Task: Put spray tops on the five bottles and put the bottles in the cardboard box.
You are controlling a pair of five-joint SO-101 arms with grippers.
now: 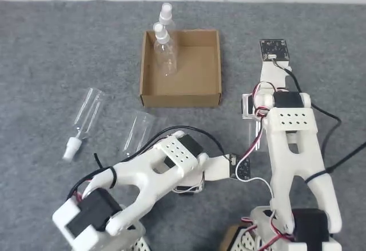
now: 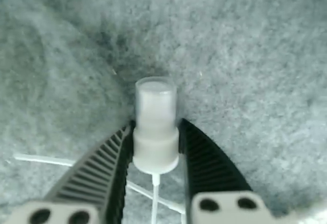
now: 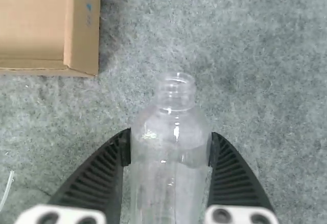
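Pinching spray top [image 2: 156, 132] in left gripper [image 2: 155, 155].

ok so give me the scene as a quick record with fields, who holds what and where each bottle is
left jaws: shut on a spray top
right jaws: shut on an open bottle, nothing on its neck
cardboard box: on the carpet beyond both arms
capped bottle: inside the box, by its left wall
second capped bottle: at the box's far edge, cannot tell if inside
lying bottle: left of the box, a top at its neck
bare bottle: lying beside it, no top
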